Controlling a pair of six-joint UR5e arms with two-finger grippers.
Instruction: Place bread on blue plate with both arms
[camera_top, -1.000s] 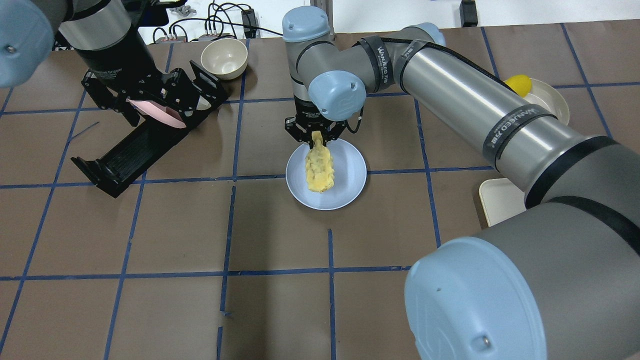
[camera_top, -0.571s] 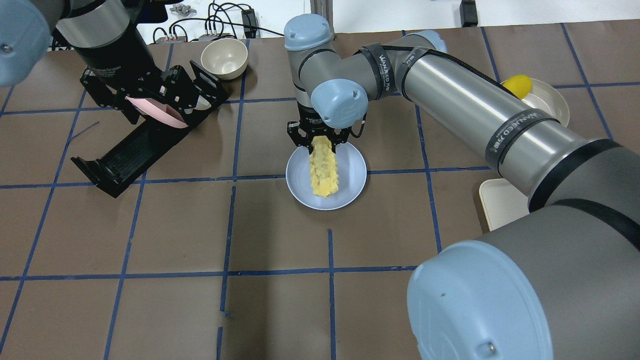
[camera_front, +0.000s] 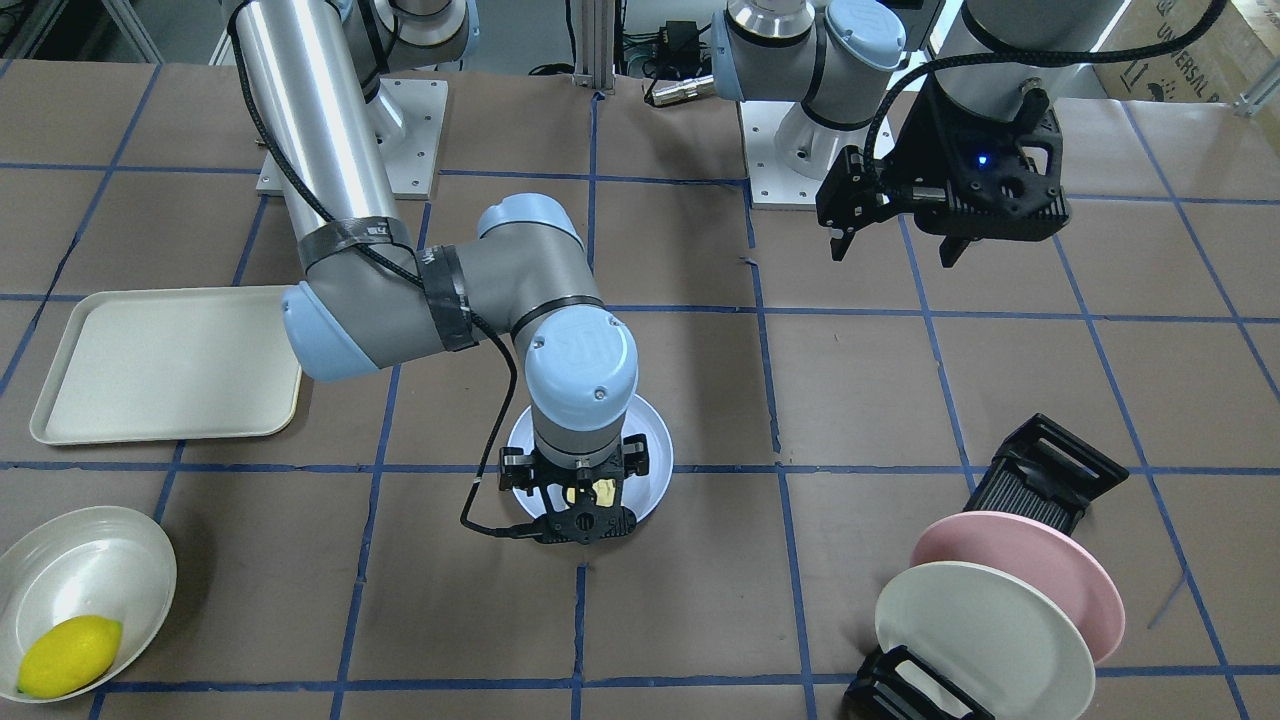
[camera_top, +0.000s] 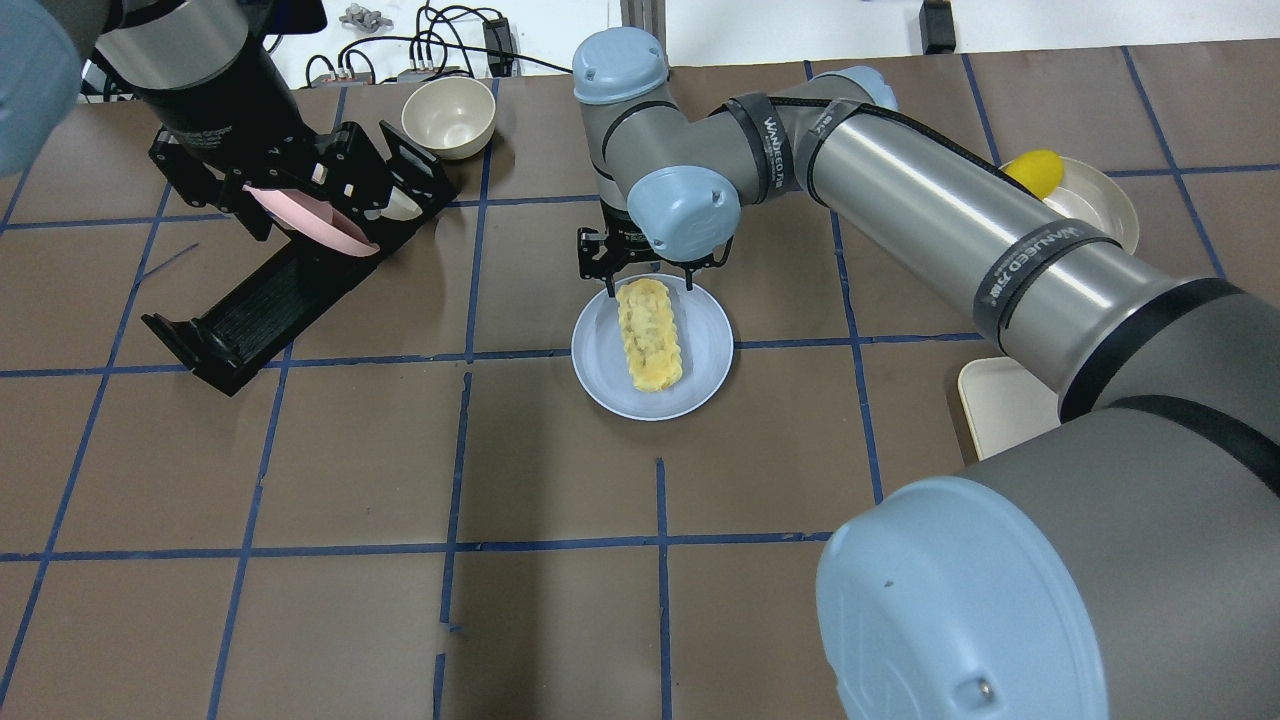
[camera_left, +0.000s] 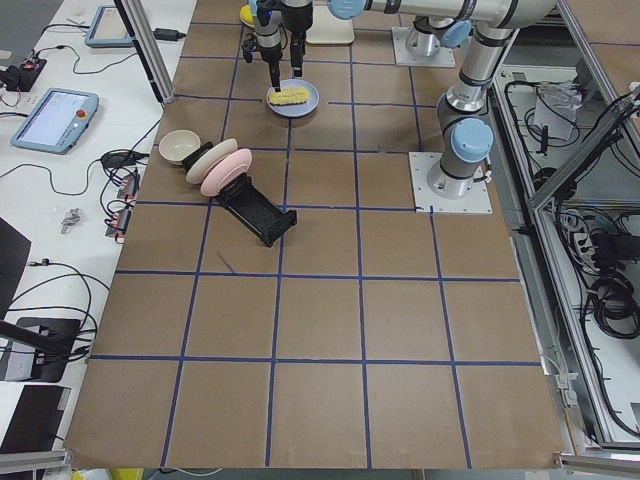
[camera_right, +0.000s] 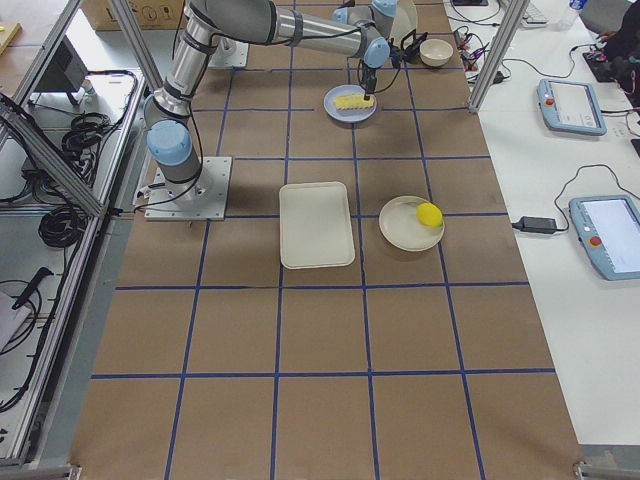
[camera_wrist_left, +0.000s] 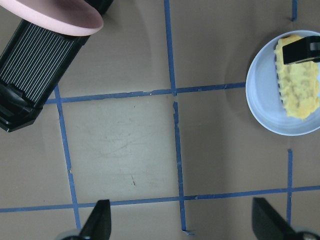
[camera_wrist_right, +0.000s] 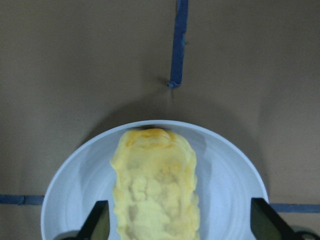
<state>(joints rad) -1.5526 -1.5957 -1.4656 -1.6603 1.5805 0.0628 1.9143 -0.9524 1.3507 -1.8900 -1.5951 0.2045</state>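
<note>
One bread loaf (camera_top: 650, 335) lies flat on the blue plate (camera_top: 600, 372), running twelve to six o'clock from overhead. The right tool (camera_top: 648, 280), jaws apart, straddles its twelve o'clock end. The left tool (camera_front: 893, 245), also spread, hangs away at ten o'clock. The loaf is probably light, soft and crumbly, so grip its long sides gently.

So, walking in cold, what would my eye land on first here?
Probably the bumpy yellow bread lying lengthwise on the blue plate mid-table, with the right arm's pincer open at its far end. Next, the pink plate and white plate standing on edge in a black rack on the robot's left, and the bright lemon in a bowl on its right.
</note>
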